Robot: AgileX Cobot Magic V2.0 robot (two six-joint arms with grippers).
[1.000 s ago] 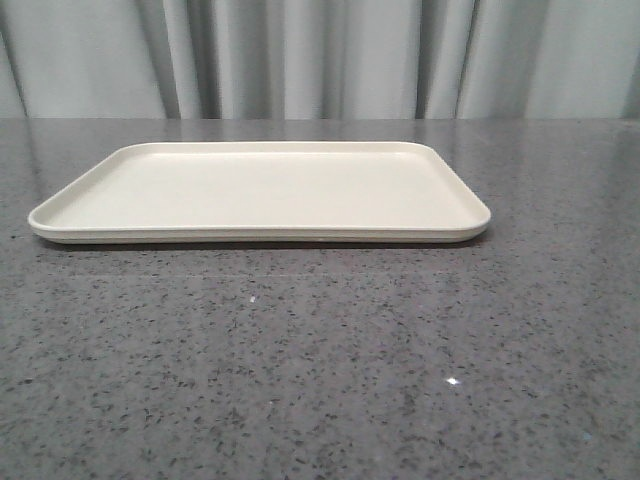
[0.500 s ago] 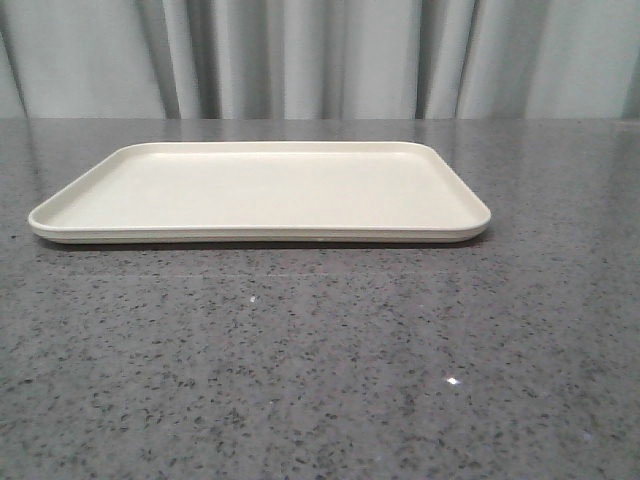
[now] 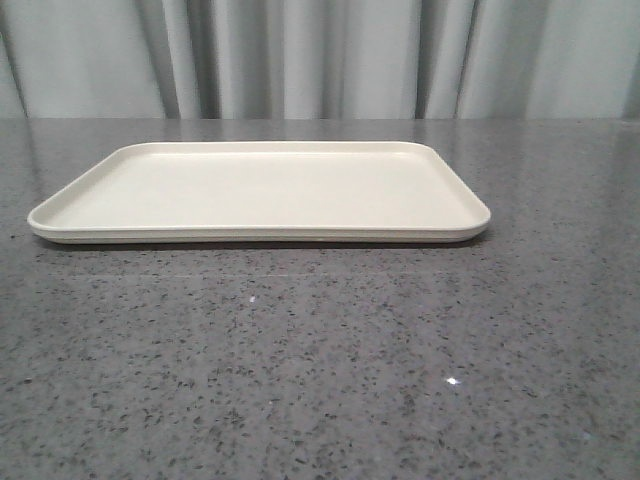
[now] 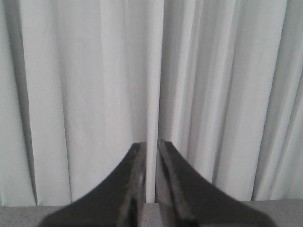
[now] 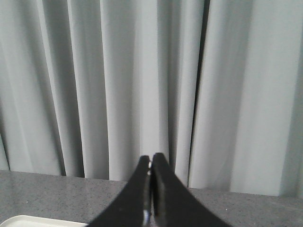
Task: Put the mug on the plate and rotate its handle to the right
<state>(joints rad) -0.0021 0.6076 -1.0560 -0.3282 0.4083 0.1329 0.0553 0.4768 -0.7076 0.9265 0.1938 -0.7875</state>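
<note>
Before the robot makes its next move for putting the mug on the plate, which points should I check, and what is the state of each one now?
1. Plate lies flat on the table: ok.
2. Plate surface is bare, with room for the mug: ok.
3. Mug located: not ok, no view shows it.
4. Left claw holds nothing: ok, its fingers stand a narrow gap apart and point at the curtain.
5. Right claw holds nothing: ok, its fingers are pressed together; a plate corner shows below it.
6. Handle direction: cannot tell, the mug is out of sight.
</note>
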